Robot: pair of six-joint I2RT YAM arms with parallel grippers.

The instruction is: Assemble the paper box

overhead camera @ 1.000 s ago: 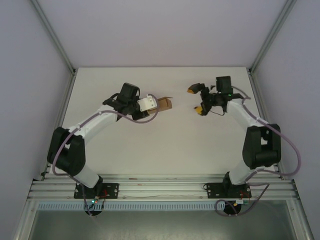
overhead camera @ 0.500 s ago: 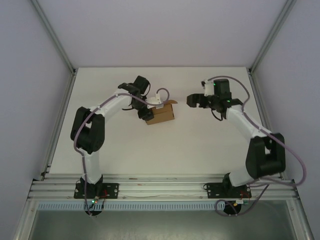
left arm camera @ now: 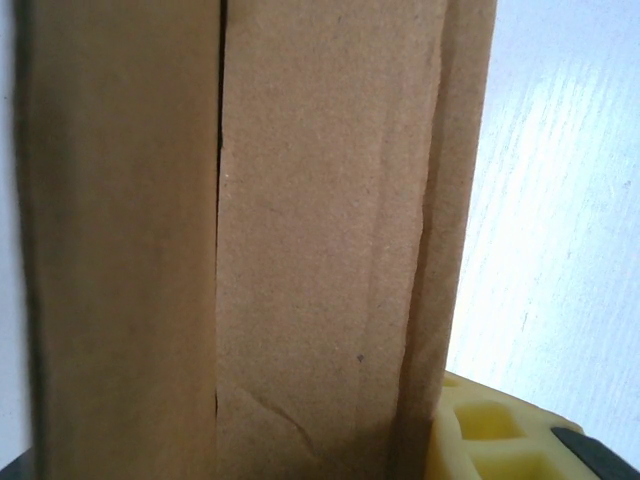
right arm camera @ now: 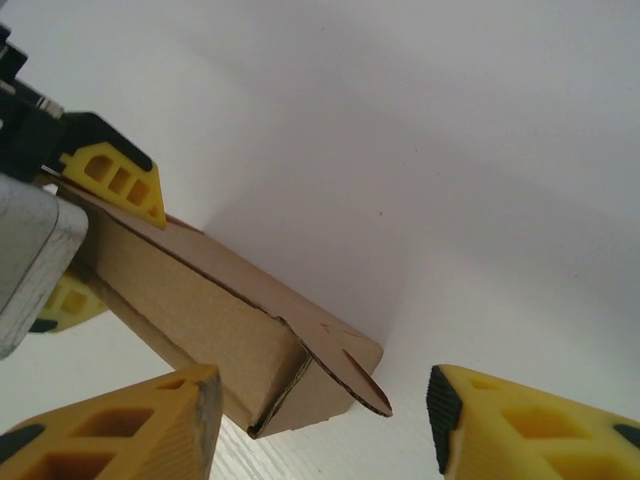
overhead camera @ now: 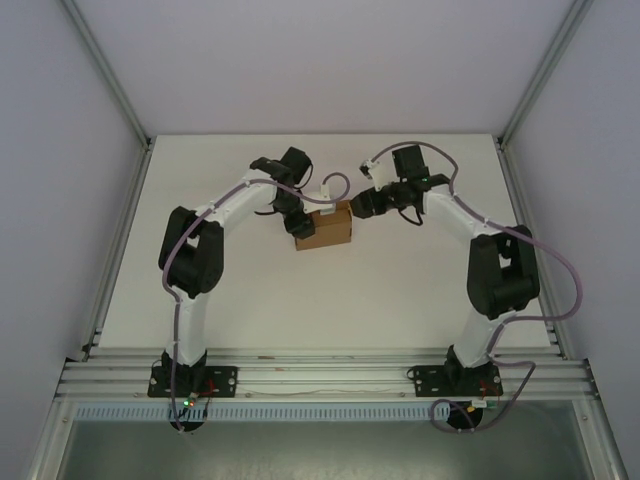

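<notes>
Brown paper box [overhead camera: 326,228] clamped in left claw [overhead camera: 299,227], its end facing half-open right claw [right arm camera: 322,412].

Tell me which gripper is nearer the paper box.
Left. The left gripper is shut on the left end of the paper box, holding it. The right gripper is open just off the box's right end, jaws spread facing the loose flap, not gripping.

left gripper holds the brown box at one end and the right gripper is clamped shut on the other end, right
No. The left gripper holds the paper box, but the right gripper is open: the right wrist view shows its fingers apart either side of the box's other end.
</notes>
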